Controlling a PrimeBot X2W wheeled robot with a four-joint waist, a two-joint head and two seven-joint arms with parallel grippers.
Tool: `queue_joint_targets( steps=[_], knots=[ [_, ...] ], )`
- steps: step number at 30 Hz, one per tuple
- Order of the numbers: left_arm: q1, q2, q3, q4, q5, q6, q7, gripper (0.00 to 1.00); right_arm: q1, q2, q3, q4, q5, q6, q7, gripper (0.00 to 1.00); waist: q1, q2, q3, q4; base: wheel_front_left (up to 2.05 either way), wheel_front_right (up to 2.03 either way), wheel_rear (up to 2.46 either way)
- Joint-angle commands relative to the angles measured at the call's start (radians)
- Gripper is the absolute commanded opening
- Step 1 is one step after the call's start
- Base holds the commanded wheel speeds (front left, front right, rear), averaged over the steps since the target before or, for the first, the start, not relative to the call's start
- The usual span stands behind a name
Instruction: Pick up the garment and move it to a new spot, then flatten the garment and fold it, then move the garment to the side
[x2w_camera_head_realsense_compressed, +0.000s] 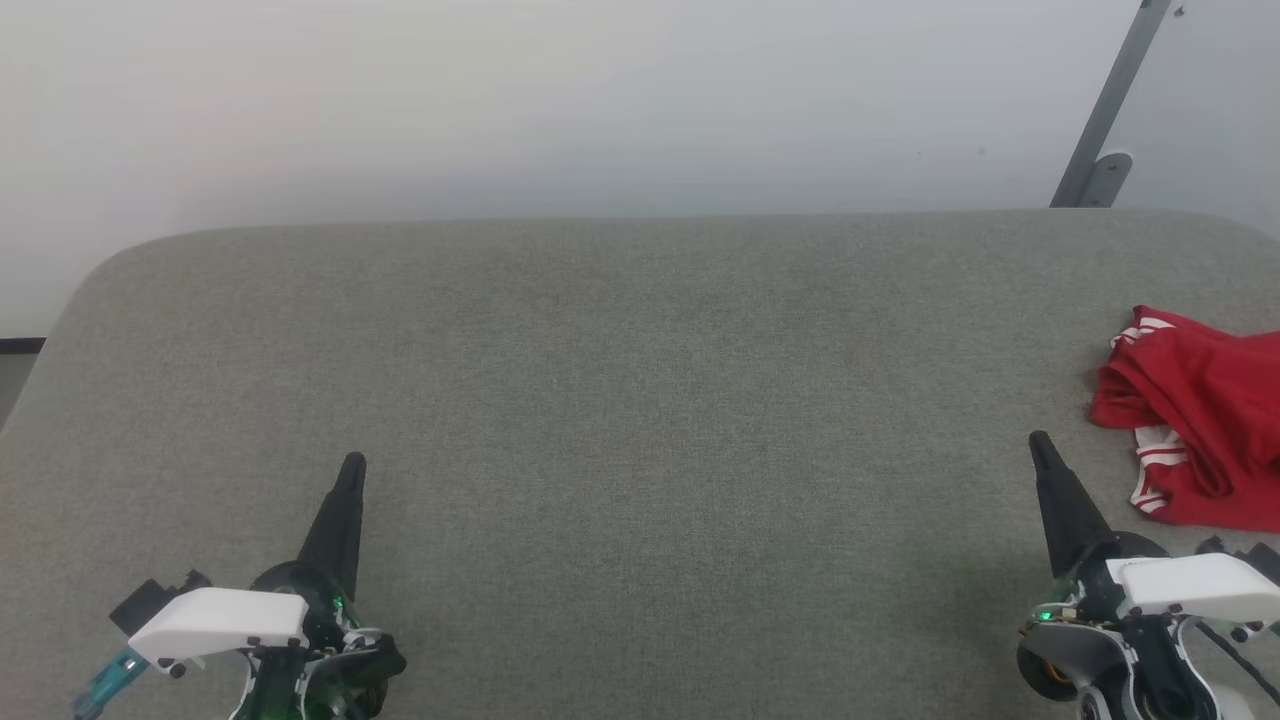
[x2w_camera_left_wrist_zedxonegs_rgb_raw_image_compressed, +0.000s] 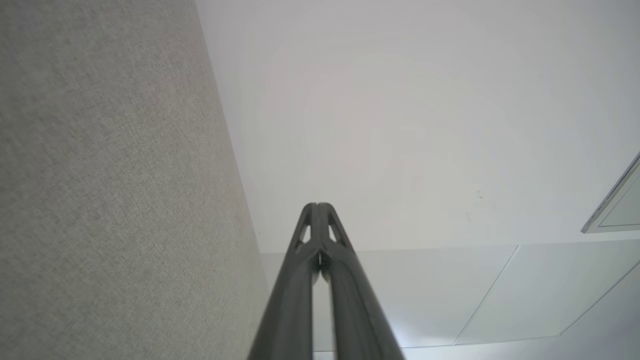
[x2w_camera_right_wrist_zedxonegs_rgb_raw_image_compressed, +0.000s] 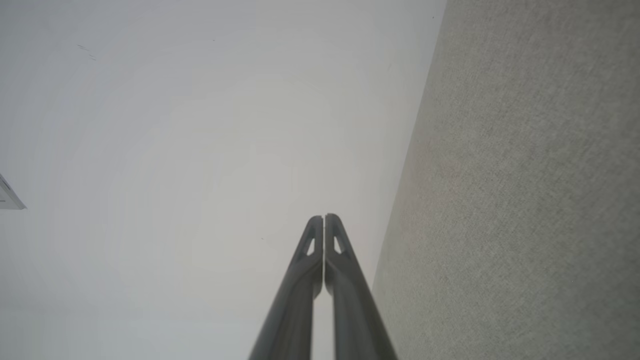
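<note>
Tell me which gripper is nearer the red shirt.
Right. The right gripper is shut and sits close beside the crumpled shirt, on its left, not touching it. The left gripper, also shut, is far off across the grey surface.

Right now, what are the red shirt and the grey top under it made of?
The garment looks like soft matte knit cloth, maybe cotton: it slumps in limp folds. The grey surface looks like matte woven fabric: fine speckled weave, rounded corners.
</note>
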Motion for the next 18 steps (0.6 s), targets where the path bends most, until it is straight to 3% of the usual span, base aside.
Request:
queue_joint_targets(
  steps=[1, 18],
  knots=[
    [-0.012, -0.001, 0.003, -0.003, -0.004, -0.005, 0.003, 0.0, 0.006, 0.003, 0.0, -0.004, 0.004, 0.0, 0.002, 0.0, -0.0001, 0.0, 0.0, 0.0, 0.0, 0.0, 0.0],
    [-0.012, -0.001, 0.003, -0.003, -0.004, -0.005, 0.003, 0.0, 0.006, 0.003, -0.001, -0.004, 0.004, 0.0, 0.002, 0.0, -0.0001, 0.0, 0.0, 0.0, 0.0, 0.0, 0.0]
  ],
)
